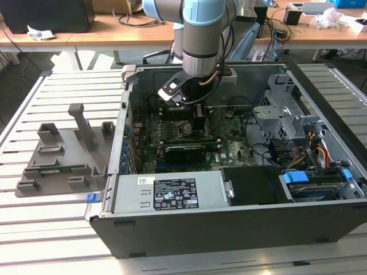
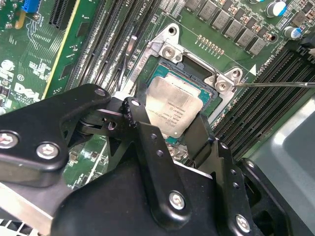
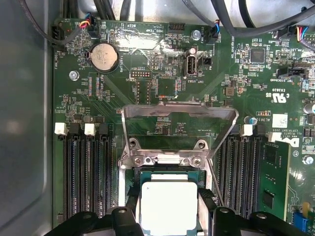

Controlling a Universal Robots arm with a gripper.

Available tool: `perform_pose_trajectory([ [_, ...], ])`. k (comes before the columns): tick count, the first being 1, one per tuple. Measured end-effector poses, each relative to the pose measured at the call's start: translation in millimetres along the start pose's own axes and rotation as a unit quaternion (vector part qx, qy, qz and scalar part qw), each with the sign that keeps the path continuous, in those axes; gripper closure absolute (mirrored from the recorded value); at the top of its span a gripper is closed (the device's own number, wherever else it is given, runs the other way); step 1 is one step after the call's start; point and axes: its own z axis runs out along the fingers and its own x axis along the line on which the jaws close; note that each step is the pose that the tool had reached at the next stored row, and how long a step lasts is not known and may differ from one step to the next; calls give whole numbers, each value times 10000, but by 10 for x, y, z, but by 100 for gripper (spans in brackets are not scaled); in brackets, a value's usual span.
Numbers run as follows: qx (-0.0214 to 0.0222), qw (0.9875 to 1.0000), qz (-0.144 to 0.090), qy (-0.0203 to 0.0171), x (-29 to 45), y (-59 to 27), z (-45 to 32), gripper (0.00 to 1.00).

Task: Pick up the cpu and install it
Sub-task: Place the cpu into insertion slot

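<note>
Over open socket [image 3: 165,159]: cpu [image 2: 173,109], dull silver square top, green edge, pinched between jaws.

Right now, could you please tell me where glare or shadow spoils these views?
In the first wrist view glare washes the top of the cpu nearly white, and the raised load plate mirrors the motherboard; in the second wrist view the same top is evenly lit, its print legible; in the exterior view the motherboard sits dim inside the case.
</note>
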Motion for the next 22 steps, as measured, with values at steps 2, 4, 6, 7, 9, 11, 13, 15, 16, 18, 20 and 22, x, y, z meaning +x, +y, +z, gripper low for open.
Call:
perform_pose_trajectory([
  [2,-2,10000,0,2,1,0,2,44],
  [4,-1,10000,0,3,1,1,4,39],
  [6,0,10000,0,1,0,0,3,32],
  [7,0,10000,0,0,0,0,3,32],
  [9,0,10000,2,1,3,-5,4,32],
  [11,0,10000,3,1,5,-16,4,32],
  [13,0,10000,3,1,7,-33,4,32],
  [15,0,10000,3,0,13,-42,4,32],
  [16,0,10000,3,1,18,-47,4,32],
  [18,0,10000,3,1,34,-51,3,32],
  [20,0,10000,3,1,47,-53,3,32],
  [22,0,10000,3,1,55,-53,2,32],
])
